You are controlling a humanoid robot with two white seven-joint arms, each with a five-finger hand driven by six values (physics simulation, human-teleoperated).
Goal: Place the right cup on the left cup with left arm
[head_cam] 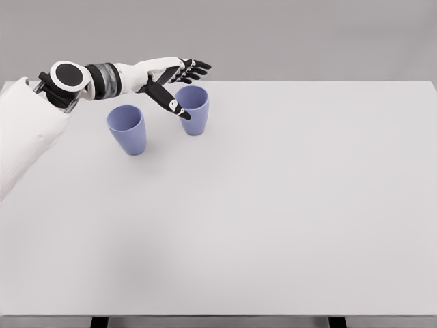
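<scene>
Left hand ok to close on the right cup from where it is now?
Probably yes. The left hand is open right at the right cup, thumb in front, fingers behind the rim. Nothing lies between them; the left cup stands apart.

Both cups, left cup and right cup, look like smooth matt blue plastic. The worktop is smooth, matt white; the left hand glossy plastic.

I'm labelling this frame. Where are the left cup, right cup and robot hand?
left cup [127, 131]: head view, outer wall.
right cup [196, 117]: head view, outer wall.
left robot hand [171, 76]: head view, palm.
</scene>
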